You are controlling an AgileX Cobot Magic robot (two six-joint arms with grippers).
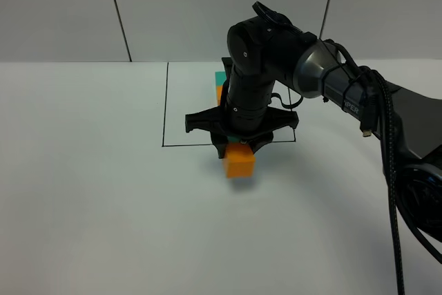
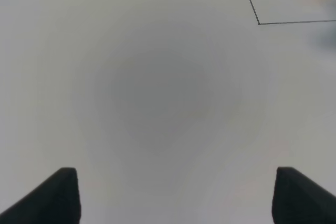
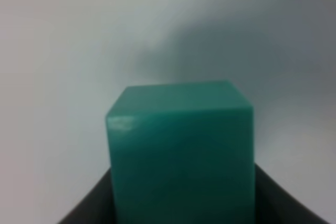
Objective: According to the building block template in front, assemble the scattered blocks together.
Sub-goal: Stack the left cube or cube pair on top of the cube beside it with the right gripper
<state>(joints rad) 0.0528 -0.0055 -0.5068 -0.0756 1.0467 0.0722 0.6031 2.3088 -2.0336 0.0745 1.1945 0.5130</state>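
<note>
1. The right fingers [image 3: 97, 208] were clenched on the teal cube [image 3: 181, 150], one dark finger on each side of it. The cube filled the right wrist view and sat square between them.
2. The orange cube [image 1: 240, 160] hung just on the camera side of those fingers, in the air with the teal cube, its shadow on the table [image 1: 83, 191] below.
3. We judged that the coming move turned on this relation: the teal and orange cubes were already together and had only to be lowered to the table as one piece.
4. The template [image 1: 219, 88] stood inside the frame, half hidden behind the right arm [image 1: 324, 77]. Its long axis ran away from the camera, teal farther and orange nearer, which set the order to copy.
5. The left fingers [image 2: 60, 198] were spread wide with nothing between them, over bare table and well apart from the cubes. The right arm was plainly the nearer one.
6. The right wrist view showed the grasp but no orange cube. The overhead view showed the orange cube, up off the table, so we could tell that the two were together though the wrist hid most of the teal one.
</note>
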